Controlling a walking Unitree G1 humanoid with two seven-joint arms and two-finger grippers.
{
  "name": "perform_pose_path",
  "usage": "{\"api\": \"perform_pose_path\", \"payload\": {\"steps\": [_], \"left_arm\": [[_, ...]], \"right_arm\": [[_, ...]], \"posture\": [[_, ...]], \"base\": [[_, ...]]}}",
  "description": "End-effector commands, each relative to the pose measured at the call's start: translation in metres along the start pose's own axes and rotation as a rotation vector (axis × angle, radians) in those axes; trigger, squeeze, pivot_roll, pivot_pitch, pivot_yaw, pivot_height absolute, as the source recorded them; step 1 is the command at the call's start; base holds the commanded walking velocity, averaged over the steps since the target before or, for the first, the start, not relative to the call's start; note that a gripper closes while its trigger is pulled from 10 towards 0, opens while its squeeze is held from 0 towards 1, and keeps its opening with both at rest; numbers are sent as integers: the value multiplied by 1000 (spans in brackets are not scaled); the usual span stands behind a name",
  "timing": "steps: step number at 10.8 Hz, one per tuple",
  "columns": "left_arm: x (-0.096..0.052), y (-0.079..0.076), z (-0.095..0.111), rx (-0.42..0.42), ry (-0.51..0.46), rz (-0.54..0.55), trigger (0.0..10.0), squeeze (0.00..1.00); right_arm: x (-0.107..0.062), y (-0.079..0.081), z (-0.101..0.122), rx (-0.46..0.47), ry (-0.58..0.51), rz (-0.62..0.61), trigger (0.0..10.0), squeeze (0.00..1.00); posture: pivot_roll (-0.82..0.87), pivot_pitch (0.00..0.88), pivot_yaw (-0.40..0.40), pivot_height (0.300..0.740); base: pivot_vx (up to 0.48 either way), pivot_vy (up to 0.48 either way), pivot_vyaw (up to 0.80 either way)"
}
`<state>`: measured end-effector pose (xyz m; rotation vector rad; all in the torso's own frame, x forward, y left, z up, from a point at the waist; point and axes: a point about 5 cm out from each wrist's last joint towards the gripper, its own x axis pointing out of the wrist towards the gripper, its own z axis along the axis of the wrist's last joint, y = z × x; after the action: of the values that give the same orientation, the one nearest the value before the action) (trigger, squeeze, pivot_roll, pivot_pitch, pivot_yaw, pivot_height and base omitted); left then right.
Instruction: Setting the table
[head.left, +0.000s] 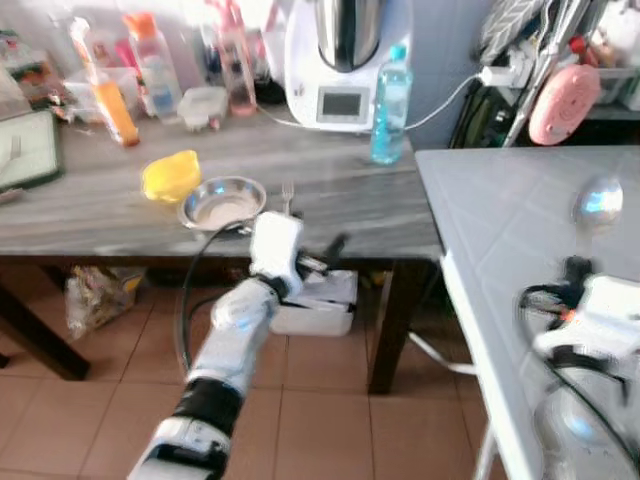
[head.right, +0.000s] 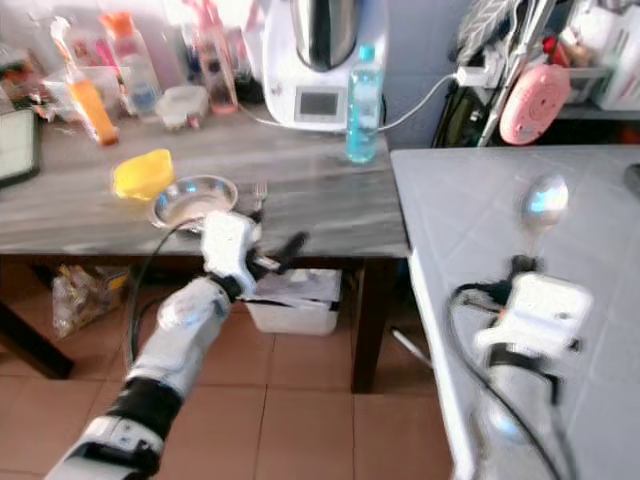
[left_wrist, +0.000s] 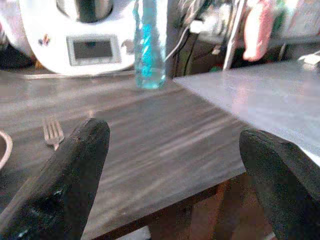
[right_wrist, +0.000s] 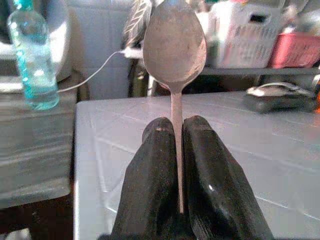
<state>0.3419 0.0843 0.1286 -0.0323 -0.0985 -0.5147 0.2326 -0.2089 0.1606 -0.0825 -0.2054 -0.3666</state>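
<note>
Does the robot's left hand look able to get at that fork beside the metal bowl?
Probably yes. The left hand hovers at the wooden table's front edge, fingers wide apart, and the fork lies just ahead beside the metal bowl, with bare tabletop between them.

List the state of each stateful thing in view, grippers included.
left gripper: open, empty, at the wooden table's front edge
right gripper: shut on spoon
spoon: held upright by its handle, over the white table
fork: lying flat beside the metal bowl
metal bowl: upright
water bottle: upright, capped
yellow bowl: tilted
</note>
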Motion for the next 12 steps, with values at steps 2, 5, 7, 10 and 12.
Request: {"api": "perform_pose_path", "payload": {"steps": [2,5,7,10,12], "left_arm": [[1,0,-2,-10,13,15,10000,0],[0,2,-1,-2,12,26,10000,0],[-1,5,-2,-5,24,60,10000,0],[0,6,-3,-14,36,51,10000,0],[0,6,-4,-28,40,58,10000,0]], "right_arm": [[-1,-4,1,-5,-6,-7,10000,0],[-2,0,1,-5,-8,10,10000,0],[-2,1,0,-2,-7,12,10000,0],[-2,1,0,7,-8,10,10000,0],[-2,0,0,8,-5,7,10000,0]], "posture": [[6,66,58,740],[10,68,59,740],[13,70,61,740],[13,70,62,740],[12,69,61,740]], "base": [[0,0,0],[0,0,400],[0,0,737],[0,0,481],[0,0,0]]}}
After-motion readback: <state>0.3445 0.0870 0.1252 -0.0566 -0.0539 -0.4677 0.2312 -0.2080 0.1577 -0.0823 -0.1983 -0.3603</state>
